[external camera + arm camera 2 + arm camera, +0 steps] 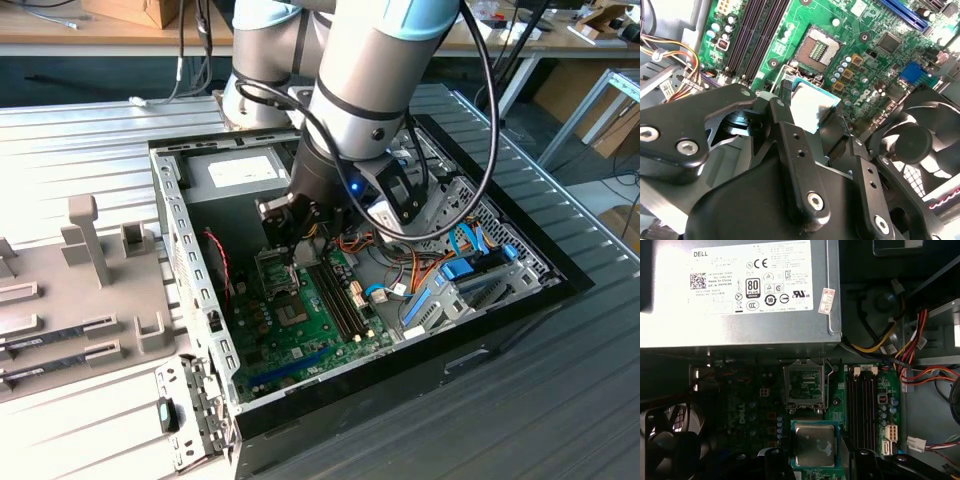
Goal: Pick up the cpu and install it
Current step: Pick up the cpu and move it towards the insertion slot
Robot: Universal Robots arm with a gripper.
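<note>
On the exterior view's left, a grey holder rack (80, 300) sits on the surface (520, 400), with the open computer case (185, 270) beside it. The arm is down inside. The tool (285, 250) is closed on the cpu (810, 106), fingers (790, 135) pinching opposite edges, silver top showing. It hangs over the green motherboard (300, 340), just beside the open socket (804, 385) and not seated. The memory slots (338, 298) lie toward the exterior view's right.

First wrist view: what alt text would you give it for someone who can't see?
The gripper holds the cpu by its edges above a green motherboard, short of the empty socket; a grey power supply sits beyond.
</note>
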